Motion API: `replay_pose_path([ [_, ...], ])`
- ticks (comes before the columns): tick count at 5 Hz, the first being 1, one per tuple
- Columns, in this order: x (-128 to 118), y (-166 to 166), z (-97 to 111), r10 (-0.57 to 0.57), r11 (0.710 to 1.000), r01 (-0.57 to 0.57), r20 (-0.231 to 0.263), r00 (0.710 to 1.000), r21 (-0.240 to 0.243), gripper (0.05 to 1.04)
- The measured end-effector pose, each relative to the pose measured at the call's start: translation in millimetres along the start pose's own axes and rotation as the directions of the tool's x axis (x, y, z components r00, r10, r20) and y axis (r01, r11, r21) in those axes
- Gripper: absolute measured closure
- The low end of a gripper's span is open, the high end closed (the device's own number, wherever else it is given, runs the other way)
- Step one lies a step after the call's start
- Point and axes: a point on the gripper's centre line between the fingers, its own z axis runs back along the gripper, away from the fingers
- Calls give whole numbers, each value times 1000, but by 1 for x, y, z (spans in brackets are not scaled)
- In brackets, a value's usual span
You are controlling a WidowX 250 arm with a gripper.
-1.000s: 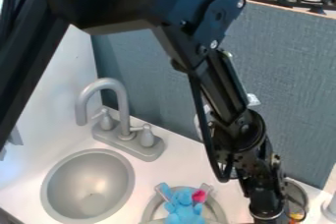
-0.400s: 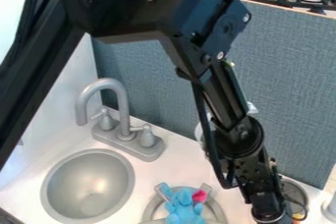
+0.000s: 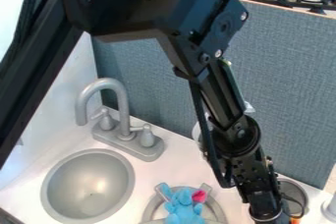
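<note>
Black and low at the lower right, the gripper [image 3: 267, 218] hung over the white counter [image 3: 154, 175]; whether its jaws stood open, closed or gripping could not be told. Its arm [image 3: 230, 95] crossed before a blue-grey panel [image 3: 295, 80]. Close at its right sat a round grey container [image 3: 298, 188]. Left of the jaws, a blue plush toy [image 3: 183, 210] occupied a grey pot [image 3: 150, 208].

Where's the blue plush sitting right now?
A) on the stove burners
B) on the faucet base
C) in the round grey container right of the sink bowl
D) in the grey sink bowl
C: the blue plush sits in the round grey container, right of the sink bowl.
</note>
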Motion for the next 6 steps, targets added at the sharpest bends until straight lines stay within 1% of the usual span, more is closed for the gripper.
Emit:
replay_pose_path([
  [1,0,1,0,-2,1000,2,-2,1000,5,699],
  [2,-1,0,7,-16,999,16,-12,1000,33,732],
  [3,-3,-14,27,-64,992,66,-26,998,104,744],
  [4,-23,-24,49,-45,960,68,-93,995,273,744],
  [5,-42,-16,65,34,908,55,-204,978,415,744],
  [6,-53,-7,69,69,886,66,-271,960,459,744],
])
